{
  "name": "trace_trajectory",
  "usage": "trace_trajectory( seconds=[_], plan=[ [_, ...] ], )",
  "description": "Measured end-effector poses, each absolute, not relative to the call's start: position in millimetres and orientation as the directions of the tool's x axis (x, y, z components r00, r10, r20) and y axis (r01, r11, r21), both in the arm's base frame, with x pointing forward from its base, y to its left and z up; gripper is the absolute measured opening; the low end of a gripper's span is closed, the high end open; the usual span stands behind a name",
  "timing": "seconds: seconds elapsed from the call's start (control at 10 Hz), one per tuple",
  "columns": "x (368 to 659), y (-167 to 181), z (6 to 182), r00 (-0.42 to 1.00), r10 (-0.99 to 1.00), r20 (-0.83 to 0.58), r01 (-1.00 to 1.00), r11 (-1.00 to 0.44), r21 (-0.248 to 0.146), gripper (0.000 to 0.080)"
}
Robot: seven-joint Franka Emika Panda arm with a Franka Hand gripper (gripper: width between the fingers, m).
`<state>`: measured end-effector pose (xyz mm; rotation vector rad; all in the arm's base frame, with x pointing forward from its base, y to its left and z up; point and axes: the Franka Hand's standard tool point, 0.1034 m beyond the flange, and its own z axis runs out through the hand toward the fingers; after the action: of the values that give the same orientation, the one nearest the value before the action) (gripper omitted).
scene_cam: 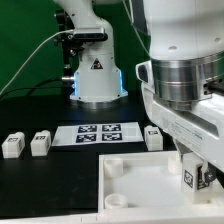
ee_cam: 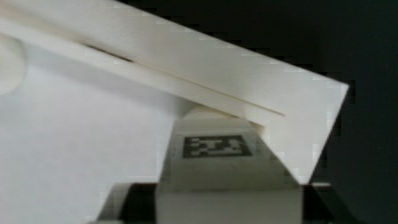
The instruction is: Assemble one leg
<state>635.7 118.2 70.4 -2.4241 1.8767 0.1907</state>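
The gripper [scene_cam: 196,172] has its jaws closed tight on one leg [scene_cam: 188,180], held upright over the white panel [scene_cam: 140,178] near its corner on the exterior view's right, so I think it next must line up with the socket and push down.

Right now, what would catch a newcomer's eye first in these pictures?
The arm's tool fills the exterior view's right, shut on a leg held at the large white panel. Three more legs stand apart on the black table, flanking the marker board. The wrist view shows the held leg's marker against the panel's edge.
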Motion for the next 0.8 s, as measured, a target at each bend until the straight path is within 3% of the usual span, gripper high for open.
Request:
trace_trajectory(
  seconds=[0.1, 0.4, 0.6, 0.8],
  plan=[
    [636.7, 117.3, 70.8, 0.067, -0.988, -0.140, -0.996, -0.074, 0.043, 0.0291],
    [637.8, 118.0, 71.6, -0.259, -0.958, -0.125, -0.965, 0.250, 0.081, 0.0294],
    [638.3, 117.6, 72.4, -0.345, -0.932, -0.107, -0.938, 0.337, 0.084, 0.0294],
    [636.5, 118.0, 71.0, -0.322, -0.941, -0.106, -0.945, 0.314, 0.086, 0.0298]
  ],
)
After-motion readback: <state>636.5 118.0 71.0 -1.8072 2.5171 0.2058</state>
